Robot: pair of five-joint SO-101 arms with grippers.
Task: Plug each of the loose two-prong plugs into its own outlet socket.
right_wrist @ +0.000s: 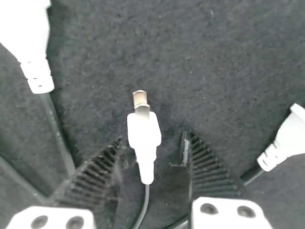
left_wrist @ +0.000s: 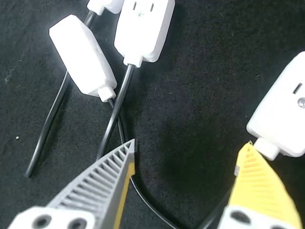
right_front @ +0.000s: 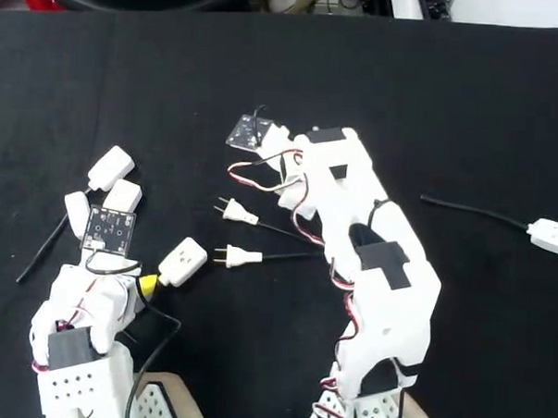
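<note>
Lying flat, black cloth [right_front: 469, 106]; left tool [left_wrist: 189, 144] released; right tool [right_wrist: 152, 138] released astride plug [right_wrist: 143, 130].

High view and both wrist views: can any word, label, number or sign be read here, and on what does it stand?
No text can be read.
The white outlet socket in the left wrist view shows only its slots.
The two-prong plug in the right wrist view is plain white.
The dark board on an arm's wrist bears marks too small to read.
</note>
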